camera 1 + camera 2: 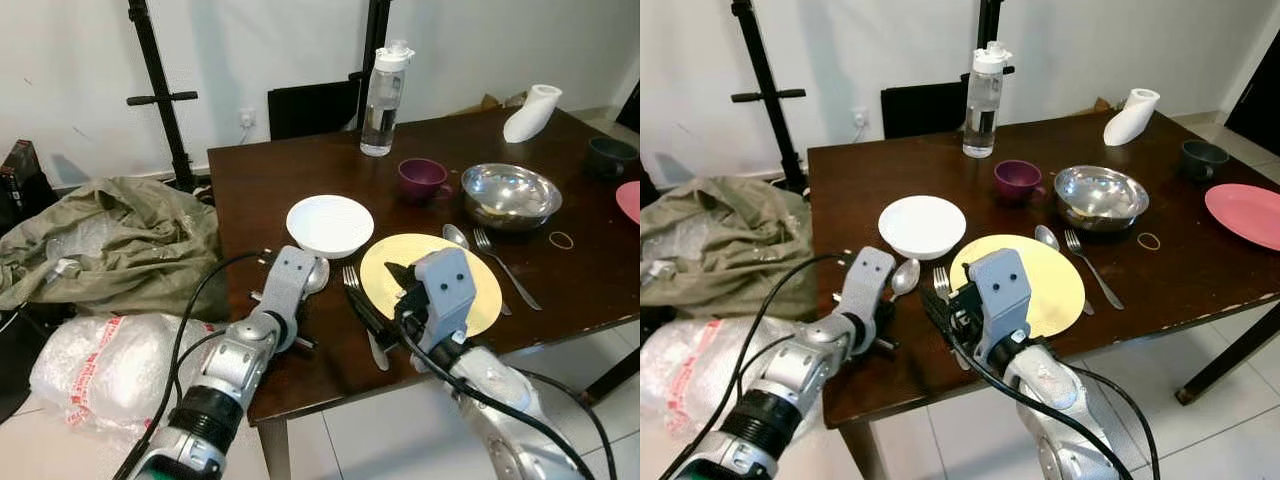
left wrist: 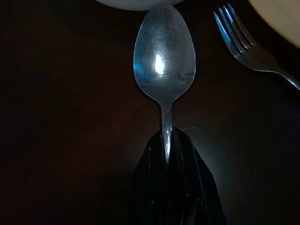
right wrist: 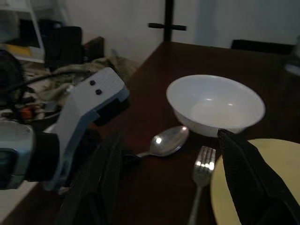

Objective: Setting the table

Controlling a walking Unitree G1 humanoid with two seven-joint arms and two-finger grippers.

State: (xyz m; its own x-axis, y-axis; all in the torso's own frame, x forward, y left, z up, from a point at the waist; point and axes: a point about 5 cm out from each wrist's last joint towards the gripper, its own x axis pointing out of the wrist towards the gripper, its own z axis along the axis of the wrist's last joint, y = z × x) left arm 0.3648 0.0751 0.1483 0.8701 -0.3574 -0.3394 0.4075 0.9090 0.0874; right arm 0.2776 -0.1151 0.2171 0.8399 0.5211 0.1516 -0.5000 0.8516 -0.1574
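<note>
The left claw (image 2: pixel 168 154) is pinched on the handle of a spoon (image 2: pixel 164 56), which lies flat on the dark bench (image 1: pixel 260 180). The spoon's bowl sits just below the white bowl (image 1: pixel 330 224) and left of a fork (image 3: pixel 200 173). The right claw (image 3: pixel 173 187) hovers over that fork with its fingers (image 3: pixel 248 178) spread, at the left edge of the yellow plate (image 1: pixel 1045 280). A second spoon (image 1: pixel 1047 237) and fork (image 1: pixel 1090 265) lie at the plate's right. Beyond stand a purple mug (image 1: pixel 422 179), a steel bowl (image 1: pixel 511 195) and a water bottle (image 1: pixel 383 98). A pink plate (image 1: pixel 1245 212) sits at the far right.
</note>
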